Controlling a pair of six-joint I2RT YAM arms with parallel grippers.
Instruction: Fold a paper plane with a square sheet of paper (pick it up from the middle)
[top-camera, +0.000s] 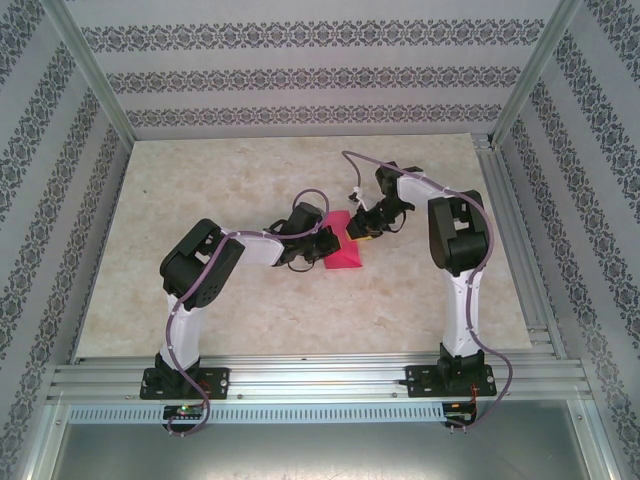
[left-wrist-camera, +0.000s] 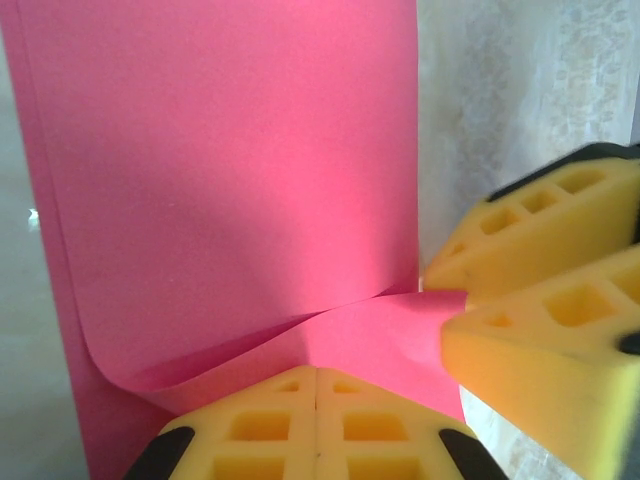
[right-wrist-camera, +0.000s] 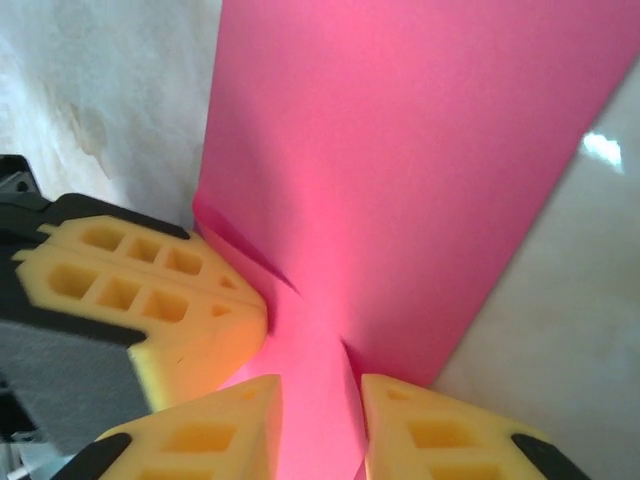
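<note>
Left fingers (left-wrist-camera: 250, 435): together, clamped on one edge of the sheet of paper (left-wrist-camera: 230, 180), apparently anchoring it for a fold. Right fingers (right-wrist-camera: 430, 440): apart, straddling the sheet's opposite edge, perhaps to regrip. Sheet: buckled, on the bench (top-camera: 200, 200) between both.

No readable text, label, brand, number or sign anywhere. Sheet of paper (left-wrist-camera: 230, 150): plain pink, unprinted. Wall bands (top-camera: 300, 80): repeated ornament pattern, not letters.
</note>
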